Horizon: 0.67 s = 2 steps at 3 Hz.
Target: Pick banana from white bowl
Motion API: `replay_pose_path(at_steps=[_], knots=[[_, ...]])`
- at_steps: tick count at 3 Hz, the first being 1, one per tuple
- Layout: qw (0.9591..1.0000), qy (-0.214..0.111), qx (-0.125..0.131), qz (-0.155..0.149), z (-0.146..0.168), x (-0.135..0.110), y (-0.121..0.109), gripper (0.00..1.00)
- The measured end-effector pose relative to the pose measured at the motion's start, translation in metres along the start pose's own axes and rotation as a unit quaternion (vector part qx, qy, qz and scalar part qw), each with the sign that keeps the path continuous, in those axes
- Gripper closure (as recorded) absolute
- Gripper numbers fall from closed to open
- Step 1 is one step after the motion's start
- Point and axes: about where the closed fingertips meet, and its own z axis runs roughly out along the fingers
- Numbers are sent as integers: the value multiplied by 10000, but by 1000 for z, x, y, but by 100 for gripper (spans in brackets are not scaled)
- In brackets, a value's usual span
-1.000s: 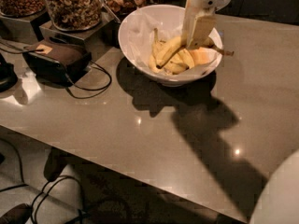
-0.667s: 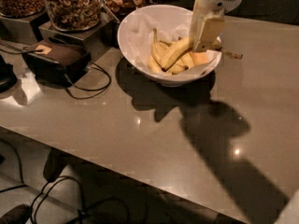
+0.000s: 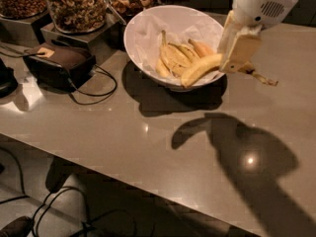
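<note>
The robot's white, rounded wrist housing [image 3: 261, 4] enters at the top right corner, above and to the right of the large glossy white bowl [image 3: 134, 43]. Below it, the two-finger gripper [image 3: 236, 65] with flat tan fingers [image 3: 242, 46] points downward, just outside the bowl's right rim. It is clamped across the plump curved yellow banana [image 3: 200, 69] near the stem end, and the fruit juts left over that rim.

The scene was dim and warm. Light came from above and the far side, so the gripper [image 3: 240, 58], holding the banana [image 3: 200, 69] at the bowl's [image 3: 148, 21] right rim, threw a big dark shadow on the table [image 3: 123, 132]. Small glare spots shone there.
</note>
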Motion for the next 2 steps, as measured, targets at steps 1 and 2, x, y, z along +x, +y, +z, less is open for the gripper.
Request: replay_pose_path(at_steps=[1, 2], knots=[[9984, -88, -192, 534, -9, 10, 62, 100], [9984, -109, -141, 530, -9, 9, 59, 100]])
